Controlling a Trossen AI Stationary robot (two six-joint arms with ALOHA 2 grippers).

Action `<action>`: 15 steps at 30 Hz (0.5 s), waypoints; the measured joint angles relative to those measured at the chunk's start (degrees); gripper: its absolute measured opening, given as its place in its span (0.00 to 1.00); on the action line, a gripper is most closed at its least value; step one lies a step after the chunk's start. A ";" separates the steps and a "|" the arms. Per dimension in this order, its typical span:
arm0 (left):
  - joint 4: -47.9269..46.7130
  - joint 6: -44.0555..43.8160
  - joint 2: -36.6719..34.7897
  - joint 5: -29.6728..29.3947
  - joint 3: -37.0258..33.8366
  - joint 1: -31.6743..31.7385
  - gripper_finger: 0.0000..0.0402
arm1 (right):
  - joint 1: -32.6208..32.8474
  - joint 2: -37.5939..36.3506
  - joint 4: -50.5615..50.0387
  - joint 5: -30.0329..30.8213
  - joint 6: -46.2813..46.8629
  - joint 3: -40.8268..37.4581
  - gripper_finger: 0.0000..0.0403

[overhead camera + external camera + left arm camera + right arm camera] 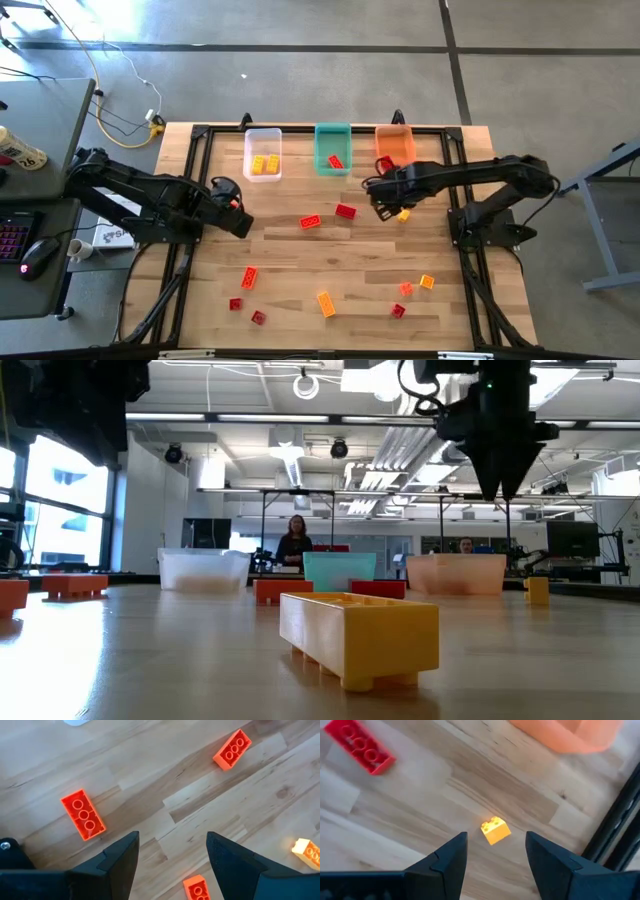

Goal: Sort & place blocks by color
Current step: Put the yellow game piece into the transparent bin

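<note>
Blocks: some are sorted already, yellow ones in the clear bin [263, 155] and a red one in the teal bin [333, 148], another red one in the orange bin; the others lie spread over the table [300, 270].
Yellow block [495, 830]: it lies on the wood near the orange bin [395, 145], directly below the right gripper [496, 851], between the lines of its two fingers. I judge this is the block chosen next.
Right gripper: part open, holding nothing, raised above the yellow block so that it can come down over it.
Red block [361, 746]: well apart from the yellow one, so it should not disturb a grasp.
Left gripper [172, 852]: part open and empty, over the left part of the table, with two orange blocks [83, 814] near it but not touching.
Edges: the black frame [615, 835] of the table runs near the yellow block, and the orange bin is close too.
Open room: the middle of the table is bare wood but for two blocks and gives a free way to the clear bin.
</note>
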 joint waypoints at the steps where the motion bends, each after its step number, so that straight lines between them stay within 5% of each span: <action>1: 0.02 0.31 0.01 0.00 0.00 0.16 0.55 | 0.00 -0.56 0.49 0.01 1.33 -1.06 0.47; 15: 0.02 2.85 0.02 0.24 0.00 0.25 0.55 | 0.00 -1.76 7.28 -1.98 22.16 -11.75 0.47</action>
